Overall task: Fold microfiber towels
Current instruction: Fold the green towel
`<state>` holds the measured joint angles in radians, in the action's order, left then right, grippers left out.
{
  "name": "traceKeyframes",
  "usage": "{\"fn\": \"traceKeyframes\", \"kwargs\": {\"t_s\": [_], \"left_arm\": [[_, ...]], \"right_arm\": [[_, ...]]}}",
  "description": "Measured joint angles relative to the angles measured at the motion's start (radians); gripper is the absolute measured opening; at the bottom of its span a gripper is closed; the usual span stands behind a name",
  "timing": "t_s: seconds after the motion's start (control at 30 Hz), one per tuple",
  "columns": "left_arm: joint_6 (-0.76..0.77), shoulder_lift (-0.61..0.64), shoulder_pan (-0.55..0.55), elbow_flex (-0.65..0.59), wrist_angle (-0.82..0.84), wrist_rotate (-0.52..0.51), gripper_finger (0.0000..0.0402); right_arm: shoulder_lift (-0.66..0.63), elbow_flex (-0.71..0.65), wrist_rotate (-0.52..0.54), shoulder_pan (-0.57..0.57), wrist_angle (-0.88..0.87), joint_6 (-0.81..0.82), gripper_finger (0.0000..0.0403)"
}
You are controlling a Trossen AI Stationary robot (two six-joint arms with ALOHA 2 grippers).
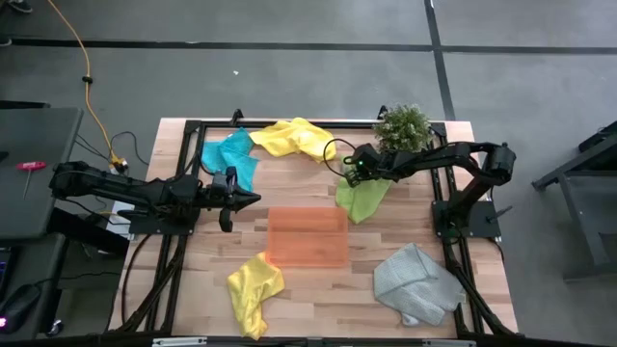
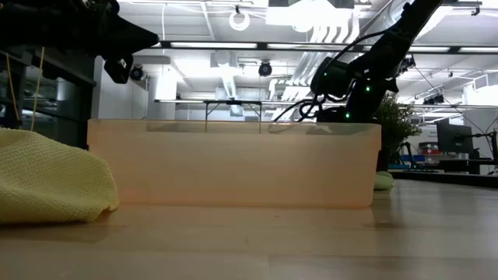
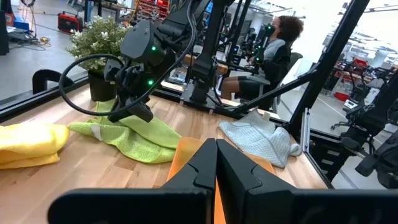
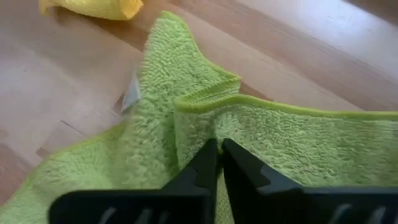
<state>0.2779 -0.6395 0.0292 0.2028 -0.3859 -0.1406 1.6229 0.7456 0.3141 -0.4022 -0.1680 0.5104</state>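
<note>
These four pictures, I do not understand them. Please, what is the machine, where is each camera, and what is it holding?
It is a robot with two dark arms at a wooden table. One camera looks down from above, one sits at table height, and one rides on each wrist. On the table lie five towels, an orange tray and a small plant. The right tool is shut on the lime green towel, pinching a fold of it. The left tool is shut and holds nothing, above the table beside the teal towel.
</note>
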Motion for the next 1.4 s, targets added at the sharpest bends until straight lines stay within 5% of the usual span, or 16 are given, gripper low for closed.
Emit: {"fn": "traceKeyframes", "kwargs": {"t_s": [0.47,0.63,0.83,1.1,1.4], "left_arm": [[-0.135,-0.045,0.022,0.0,-0.154,-0.094,0.0001],[-0.177,-0.131,0.074,0.033,-0.166,-0.125,0.0001],[-0.206,-0.303,0.141,0.113,-0.166,-0.1,0.0001],[-0.319,-0.627,0.217,0.294,-0.167,-0.095,0.0006],[-0.36,-0.961,0.263,0.477,-0.164,-0.041,0.01]], "right_arm": [[-0.375,0.0,0.011,0.077,0.155,-0.117,0.0002],[-0.421,0.0,-0.095,0.089,0.27,-0.161,0.0001],[-0.405,0.0,-0.229,0.095,0.281,-0.215,0.0001],[-0.391,0.0,-0.24,0.104,0.335,-0.224,0.0],[-0.391,0.0,-0.243,0.104,0.338,-0.224,0.0]]}}
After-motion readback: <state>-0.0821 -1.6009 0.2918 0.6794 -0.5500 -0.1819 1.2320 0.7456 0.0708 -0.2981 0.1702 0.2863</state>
